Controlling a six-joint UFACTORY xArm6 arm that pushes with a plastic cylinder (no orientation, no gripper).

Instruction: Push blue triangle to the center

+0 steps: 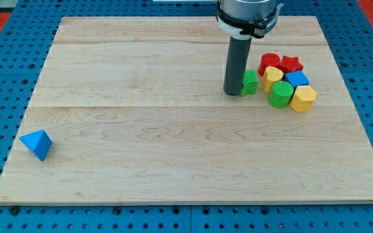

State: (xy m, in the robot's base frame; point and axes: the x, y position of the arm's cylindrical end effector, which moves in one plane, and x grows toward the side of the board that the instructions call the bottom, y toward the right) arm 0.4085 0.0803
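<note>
The blue triangle (37, 144) lies alone near the lower left corner of the wooden board (173, 129). My tip (232, 93) stands on the board right of centre, toward the view's top, far from the blue triangle. It touches or nearly touches the left side of a small green block (249, 83), which it partly hides.
A cluster of blocks sits right of my tip: a red block (269, 62), a red star (291, 63), a yellow block (273, 76), a blue block (296, 79), a green cylinder (280, 94) and a yellow block (303, 98). Blue pegboard (5, 71) surrounds the board.
</note>
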